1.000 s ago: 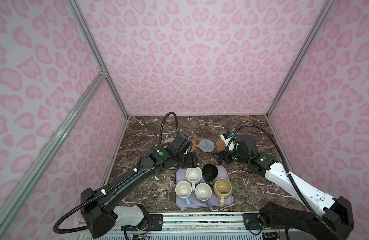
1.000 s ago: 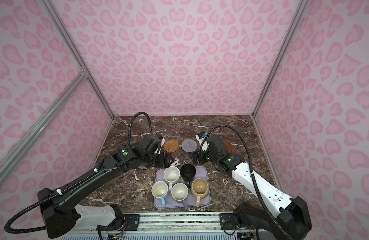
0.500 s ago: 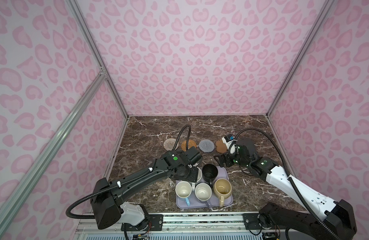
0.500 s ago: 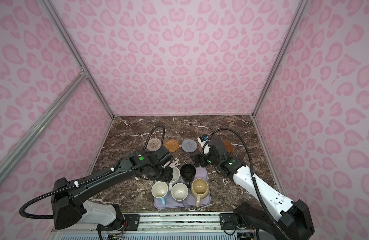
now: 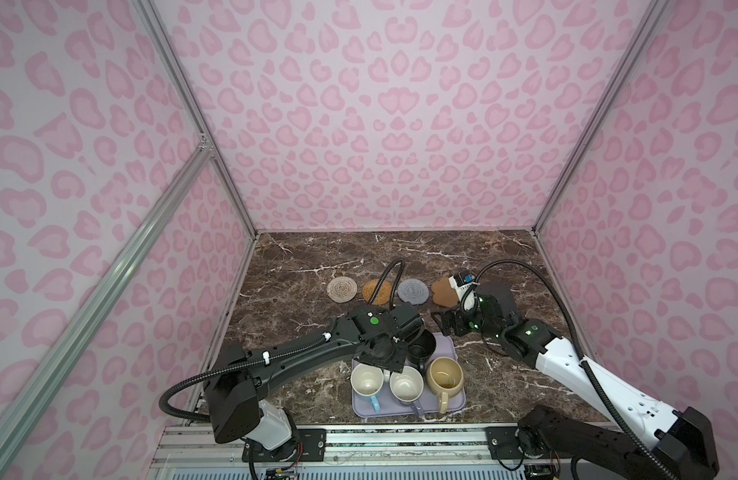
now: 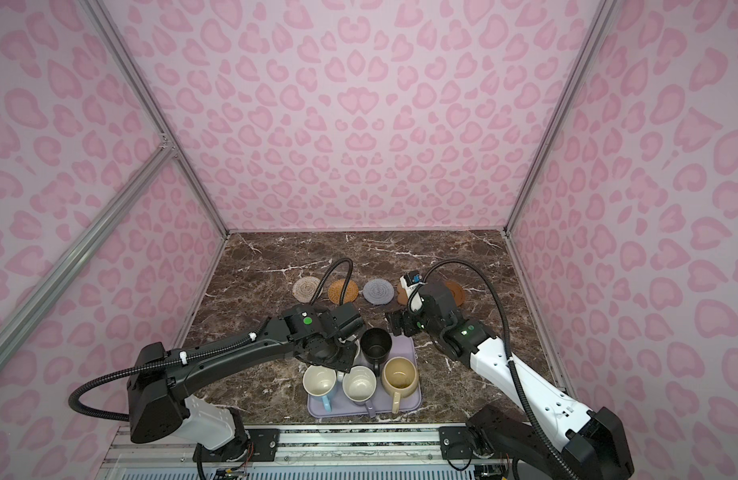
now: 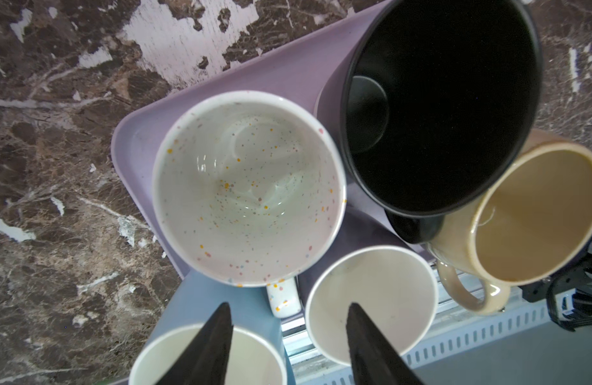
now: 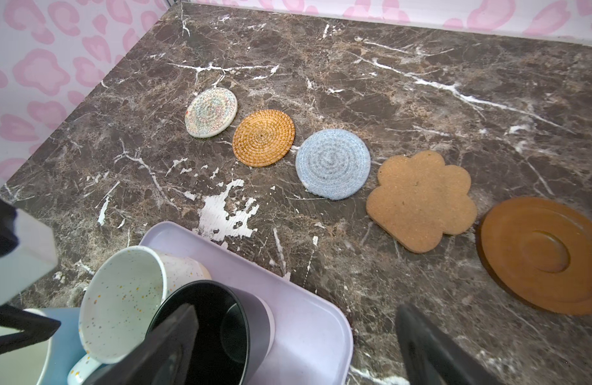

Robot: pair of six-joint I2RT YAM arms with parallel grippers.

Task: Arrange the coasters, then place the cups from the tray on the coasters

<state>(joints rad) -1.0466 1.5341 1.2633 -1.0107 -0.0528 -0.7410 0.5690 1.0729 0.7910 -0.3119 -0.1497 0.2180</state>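
Observation:
Several coasters lie in a row at the back: white woven (image 8: 211, 112), orange rattan (image 8: 263, 138), grey-blue (image 8: 332, 164), tan flower (image 8: 421, 200) and brown disc (image 8: 541, 256). The lavender tray (image 5: 400, 409) holds the cups: speckled white (image 7: 248, 186), black (image 7: 438, 110), beige-yellow (image 7: 534, 213), lavender-grey (image 7: 371, 300) and light blue (image 7: 208, 356). My left gripper (image 7: 289, 305) hangs open over the tray, the white cup's handle showing between its fingertips. My right gripper (image 8: 298, 333) is open above the tray's back right corner, beside the black cup (image 5: 421, 347).
Brown marble tabletop (image 5: 301, 299) enclosed by pink patterned walls. A metal rail (image 5: 400, 436) runs along the front edge behind the arm bases. The left arm's cable (image 5: 390, 274) loops over the orange coaster in both top views.
My left arm has swung back from the coaster row to above the tray, and its jaws have narrowed. The white woven coaster is now uncovered. The right gripper has shifted only slightly.

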